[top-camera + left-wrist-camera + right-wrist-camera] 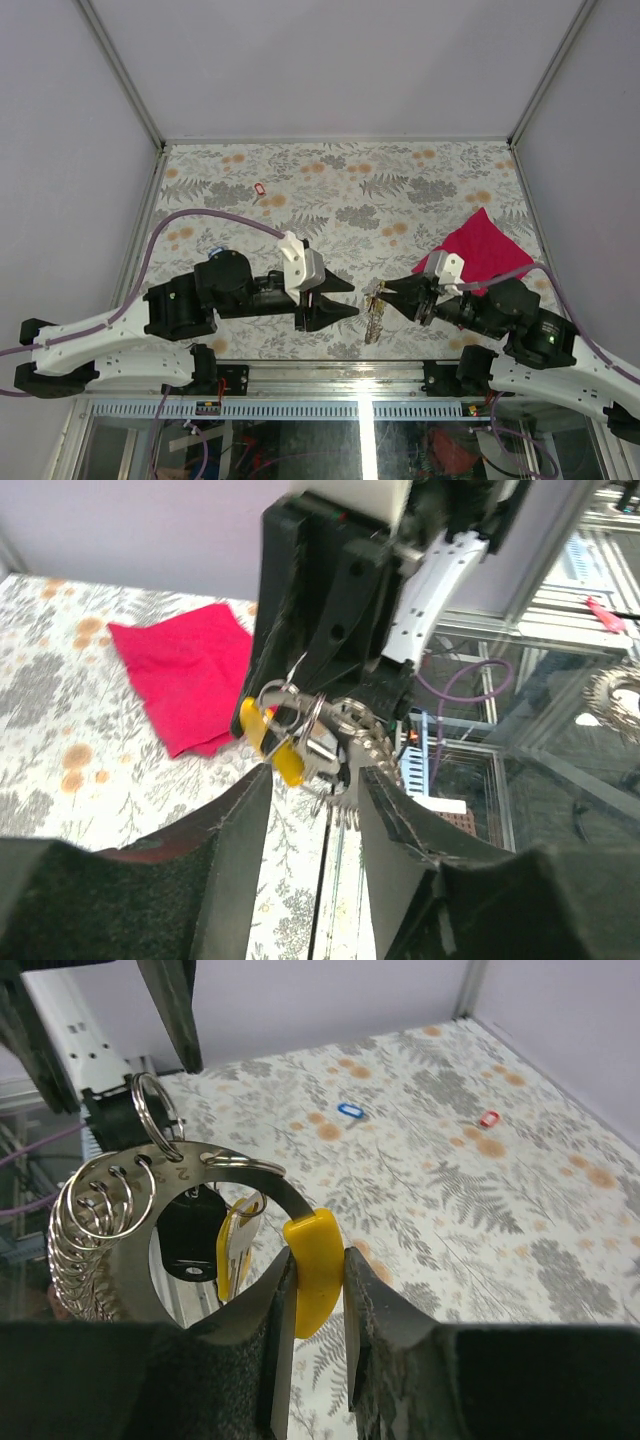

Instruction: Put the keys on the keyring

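Floral-print worktop (400, 180) covers the floor of a grey-walled booth, and both arms meet low near its 6 o'clock edge.

On my right wrist feed the right jaws are clamped on the yellow tab (315, 1265) of the keyring (225, 1165), one pad on each side of it. The flat metal loop is held clear of the surface and arcs away from the grip toward 10 o'clock. Through the loop's opening I see a black-headed key (190, 1235) with a yellow-headed key (238, 1245) just beside it. I cannot tell from here how either one is threaded. A stack of small split rings (85, 1230) sits in the loop's numbered holes at 9 o'clock. One larger split ring (152, 1110) stands up at 11 o'clock.

The left jaws stand apart with nothing between them. On the left wrist feed the keyring sits just ahead of their tips, and the overhead view shows a small gap between the two.

Further out, a blue key (348, 1110) and a red key (488, 1118) lie flat on the worktop, apart from each other and well clear of both arms. Overhead, the red one sits toward 10 o'clock. A magenta cloth (480, 250) lies at about 4 o'clock, just behind the right wrist.
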